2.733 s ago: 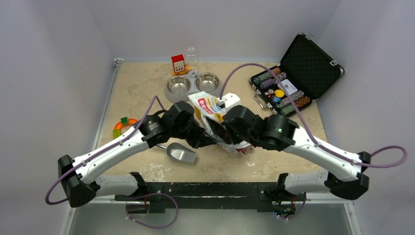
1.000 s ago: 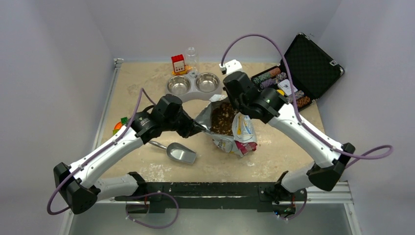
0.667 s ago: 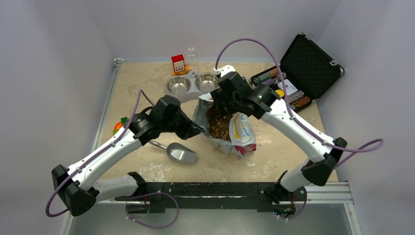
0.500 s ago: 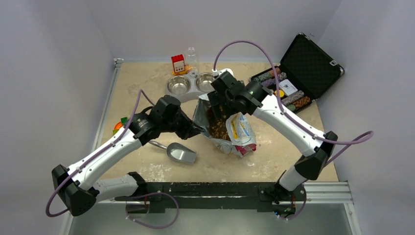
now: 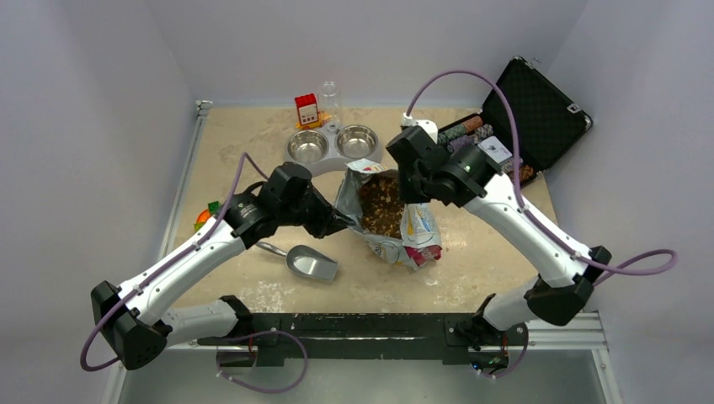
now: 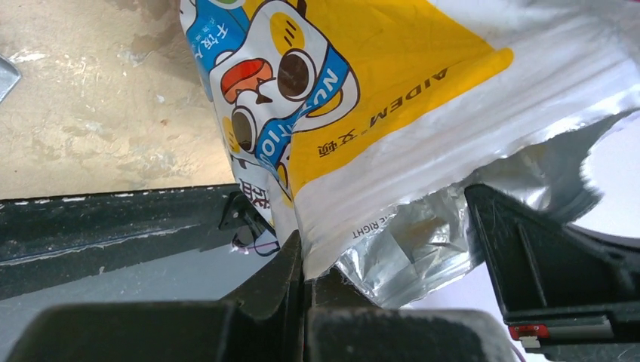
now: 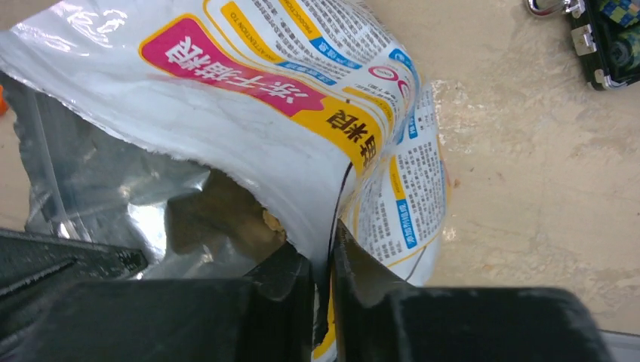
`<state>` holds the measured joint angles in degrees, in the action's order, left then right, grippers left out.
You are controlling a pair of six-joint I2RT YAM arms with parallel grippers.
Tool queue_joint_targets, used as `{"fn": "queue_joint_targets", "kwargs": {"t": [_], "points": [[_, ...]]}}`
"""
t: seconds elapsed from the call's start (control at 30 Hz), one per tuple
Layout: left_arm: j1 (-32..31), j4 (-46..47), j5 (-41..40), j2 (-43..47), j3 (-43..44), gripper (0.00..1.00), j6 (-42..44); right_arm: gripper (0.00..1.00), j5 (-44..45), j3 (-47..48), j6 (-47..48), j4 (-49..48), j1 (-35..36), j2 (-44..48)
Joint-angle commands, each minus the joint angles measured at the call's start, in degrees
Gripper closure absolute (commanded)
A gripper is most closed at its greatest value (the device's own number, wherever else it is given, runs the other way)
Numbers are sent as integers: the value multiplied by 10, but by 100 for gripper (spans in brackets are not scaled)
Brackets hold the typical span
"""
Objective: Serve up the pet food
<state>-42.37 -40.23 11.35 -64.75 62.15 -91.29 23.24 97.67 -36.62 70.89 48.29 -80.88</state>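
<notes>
The step in hand appeared to be holding the bag (image 5: pixel 418 225) open. The left hand (image 6: pixel 303 260) was clamped on the silver-lined rim at the left of the mouth. The right hand (image 7: pixel 330 253) was pinched on the printed rim opposite, with the foil edge running between its fingers. Between them the mouth gaped upward in the middle of the overhead frame. The pet food (image 5: pixel 380 204) lay inside as a brown heap, and none showed in the two steel bowls (image 5: pixel 307 146) just above the bag in that frame. By my reading, serving had not yet begun.

The next move would likely call for one hand to let go and fetch the metal scoop (image 5: pixel 313 264), which lay on the worktop (image 5: pixel 253 151) below the left hand in the frame. The bag would then have to stand by itself or be steadied by the other hand, since a slack rim could fold over the pet food or tip it out.

Room was tight at the centre, where both arms met at the bag and the bowls sat just beyond it. The open chip case (image 5: pixel 539 109) crowded the upper right, close to the right arm, and a coloured toy (image 5: pixel 206 220) sat at the left edge. Bare worktop showed at the upper left and along the lower centre.
</notes>
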Motion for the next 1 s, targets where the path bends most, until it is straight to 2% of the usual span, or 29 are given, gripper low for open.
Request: {"fn": "queue_joint_targets", "kwargs": {"t": [0.0,0.13,0.17,0.2,0.23,0.33,0.4,0.5,0.57,0.63,0.73,0.8,0.87,0.97], "points": [[3,18,23,4,24,100,12,93,34,72,-63,62,-4,-64],[3,15,25,8,23,100,15,77,44,69,-54,64,-4,-79],[3,15,24,10,22,100,15,81,41,60,-44,55,-4,-76],[3,14,23,12,21,100,15,94,37,52,-36,47,-4,-71],[3,14,22,14,20,100,15,100,37,44,-32,42,-6,-66],[3,21,22,17,17,100,17,100,64,30,-45,48,-12,-45],[3,39,39,6,16,100,14,100,130,25,-59,71,-17,-25],[-3,99,77,-44,31,100,-4,100,203,34,-27,104,-54,-1],[-15,119,88,-112,83,100,-9,100,222,55,-12,127,-104,13],[-33,133,97,-190,198,100,7,100,245,81,4,137,-144,35],[-57,60,118,-312,407,100,55,100,270,139,39,158,-183,69],[-66,9,116,-353,493,100,87,100,270,181,67,164,-183,83],[-66,4,111,-345,481,100,103,100,245,202,80,160,-180,95],[-62,55,104,-277,327,100,97,100,194,125,125,91,-126,126]]}}
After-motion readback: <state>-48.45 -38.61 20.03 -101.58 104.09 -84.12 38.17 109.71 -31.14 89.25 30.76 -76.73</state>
